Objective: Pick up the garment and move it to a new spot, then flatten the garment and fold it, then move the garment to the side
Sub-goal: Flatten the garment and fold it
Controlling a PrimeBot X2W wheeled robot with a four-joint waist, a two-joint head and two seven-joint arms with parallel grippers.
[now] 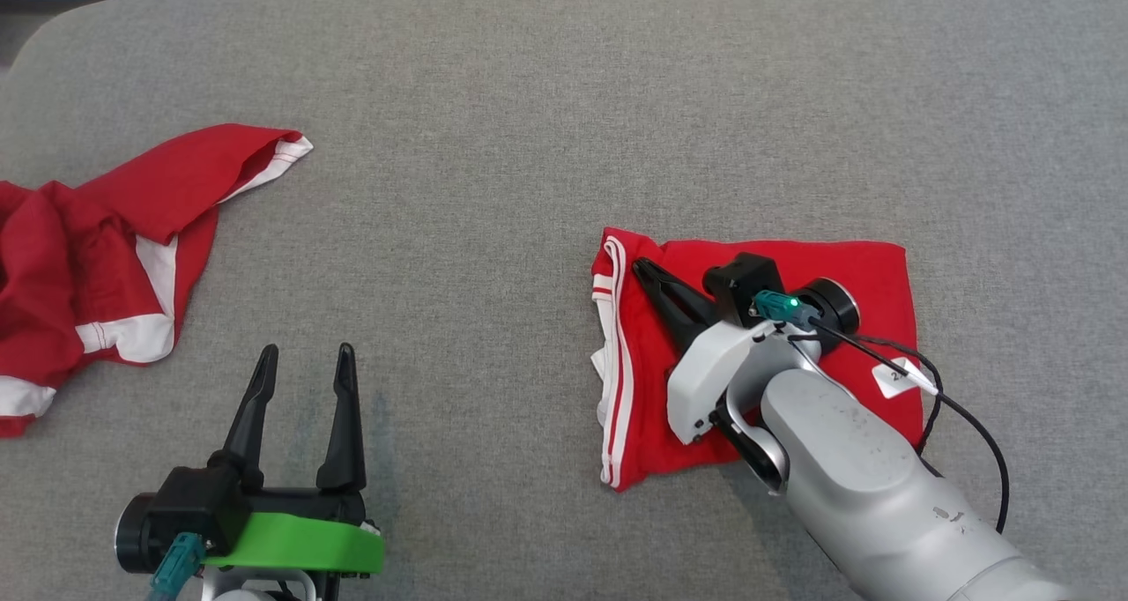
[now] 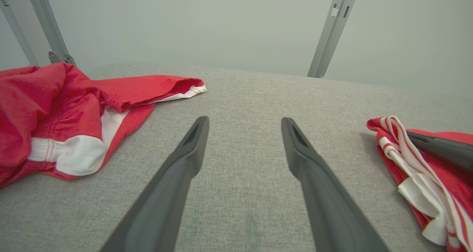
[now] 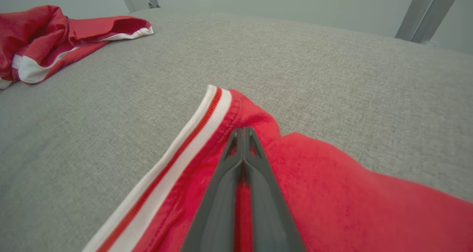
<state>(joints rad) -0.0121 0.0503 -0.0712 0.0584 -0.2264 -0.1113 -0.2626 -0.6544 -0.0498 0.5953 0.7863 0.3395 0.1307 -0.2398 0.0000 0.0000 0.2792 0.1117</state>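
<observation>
Jaws spread wide on the left gripper [image 1: 307, 350], its two dark fingers parted with nothing between them. It hovers over bare grey cloth at the near left of the padded table [image 1: 493, 143]. Farther off and to the left of it lies a crumpled red garment [image 1: 88, 248] with white trim, bunched at the table's left edge, one white-hemmed opening reaching toward the middle. In the left wrist view the open gripper [image 2: 244, 119] points across the table, with that crumpled heap [image 2: 55, 100] to its left and well apart from the fingers. The middle of the table is plain grey fabric.

To the right of centre lies the folded red garment [image 1: 868, 275], a neat, roughly square packet flat on the table. Its red-and-white striped hem [image 1: 617, 345] runs along its left side. The right gripper [image 1: 641, 266] is over this packet with its jaws closed tight, the tips together near the far-left corner, just beside the striped hem. The right wrist view shows the closed gripper [image 3: 244, 129] low against the red cloth [image 3: 332, 193]. Whether any fabric is pinched between the tips cannot be told. The crumpled garment [image 3: 40, 37] sits at the far left there. The pale right forearm crosses the packet's near right part.
</observation>
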